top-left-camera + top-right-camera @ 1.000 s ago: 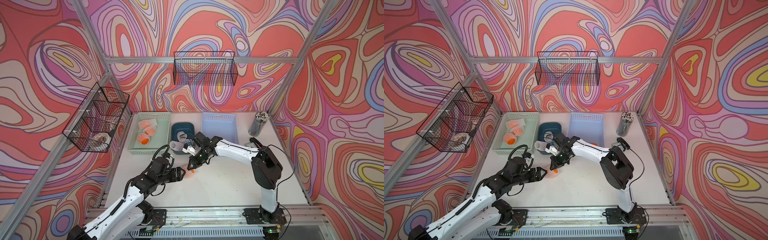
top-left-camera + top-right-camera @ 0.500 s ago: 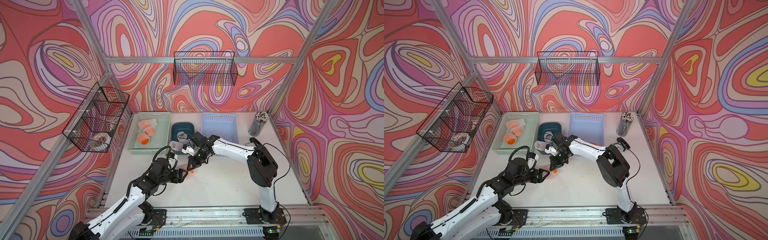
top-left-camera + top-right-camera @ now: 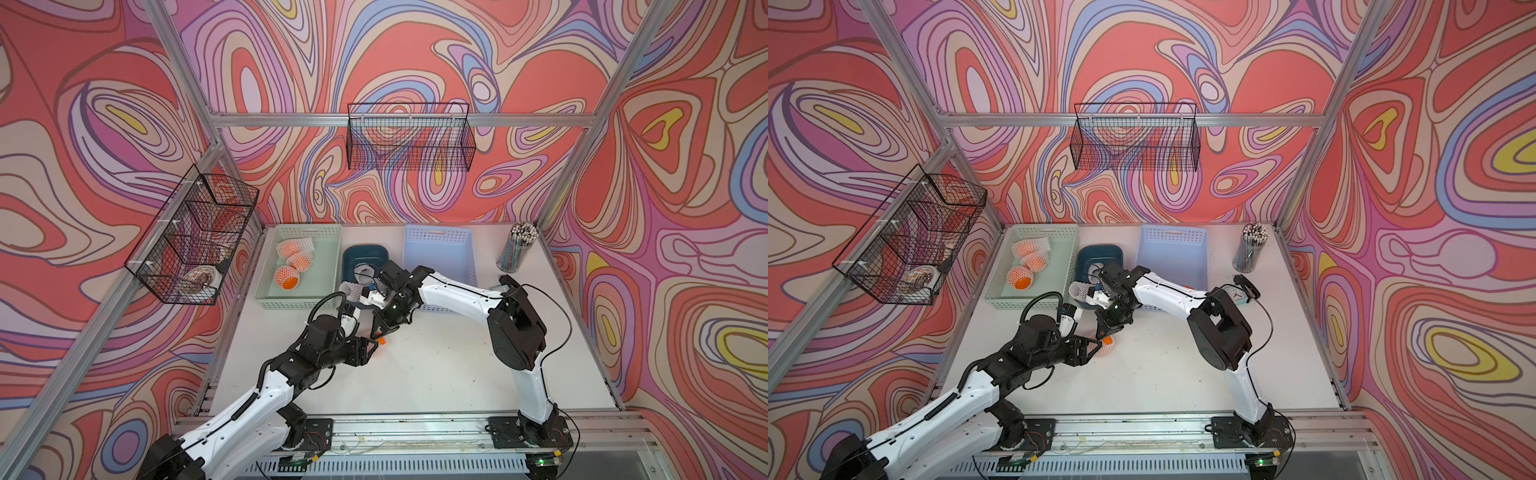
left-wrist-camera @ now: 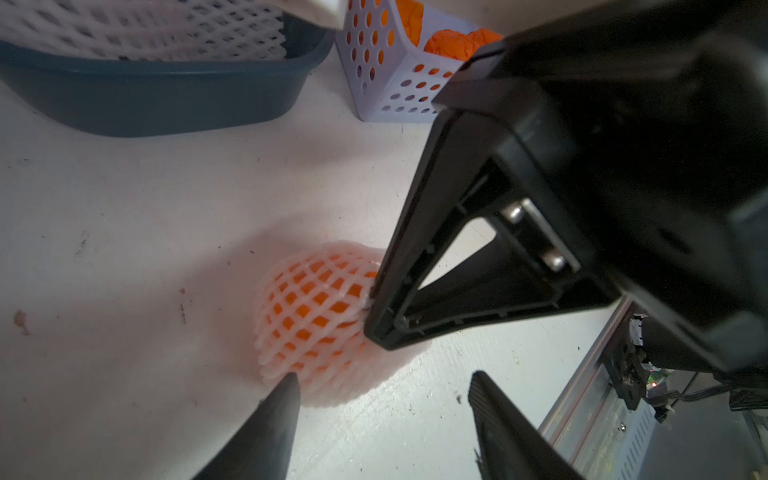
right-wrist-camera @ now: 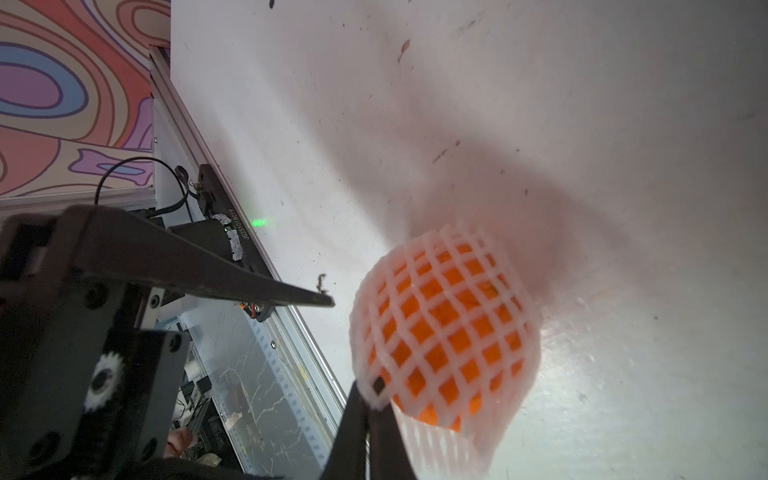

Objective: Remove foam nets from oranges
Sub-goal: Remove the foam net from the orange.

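Counting oranges first, we find four in nets. Three netted oranges (image 3: 301,261) lie in the green basket (image 3: 324,270) at the table's upper left in both top views. One orange (image 3: 382,341) sits on the bare table (image 3: 436,374) near frame centre, between the two grippers. The left wrist view adds at least two bare oranges (image 4: 457,43) in the lilac basket (image 4: 382,91). We cannot count more, since the right arm crosses that basket's front in both top views.

Of loose nets we see at least two. One loose net (image 3: 363,272) lies in the blue tub (image 3: 365,253) and a second net (image 3: 349,289) drapes over its front rim.

Two black wire baskets hang on the walls: the back basket (image 3: 409,137) at upper centre and the side basket (image 3: 195,241) at left. A pencil cup (image 3: 517,249) stands at the table's upper right corner.

The right gripper (image 5: 372,399) is closed, its tips pinching the edge of the net (image 5: 478,440) around the table orange. In the left wrist view its fingers cover one side of that net.

The left gripper (image 4: 384,380) stands partly open and holds nothing. One fingertip (image 4: 289,386) is right at the net's loose skirt, and we cannot tell whether it touches. The other fingertip is clear of the net.
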Controlling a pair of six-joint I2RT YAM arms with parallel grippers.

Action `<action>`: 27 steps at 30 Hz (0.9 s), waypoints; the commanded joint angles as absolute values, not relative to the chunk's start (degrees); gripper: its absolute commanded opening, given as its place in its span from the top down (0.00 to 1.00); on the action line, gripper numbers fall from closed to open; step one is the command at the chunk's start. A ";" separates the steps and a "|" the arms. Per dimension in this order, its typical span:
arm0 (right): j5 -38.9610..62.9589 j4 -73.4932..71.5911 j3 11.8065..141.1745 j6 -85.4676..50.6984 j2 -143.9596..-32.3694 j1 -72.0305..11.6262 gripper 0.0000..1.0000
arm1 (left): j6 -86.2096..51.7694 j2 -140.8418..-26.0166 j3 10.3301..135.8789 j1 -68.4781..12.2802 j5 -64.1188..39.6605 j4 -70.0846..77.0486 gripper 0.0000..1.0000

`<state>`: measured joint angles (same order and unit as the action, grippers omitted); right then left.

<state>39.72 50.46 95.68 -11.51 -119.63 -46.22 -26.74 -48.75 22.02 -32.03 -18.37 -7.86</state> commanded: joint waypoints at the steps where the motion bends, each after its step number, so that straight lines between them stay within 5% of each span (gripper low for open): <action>1: 41.31 50.99 96.76 -11.67 -120.90 -46.49 0.94 | -26.23 -49.30 20.81 -32.43 -17.93 -5.22 0.35; 27: 42.91 51.40 101.25 -18.10 -121.12 -44.91 0.75 | -30.85 -52.35 19.41 -32.61 -13.33 -3.24 0.57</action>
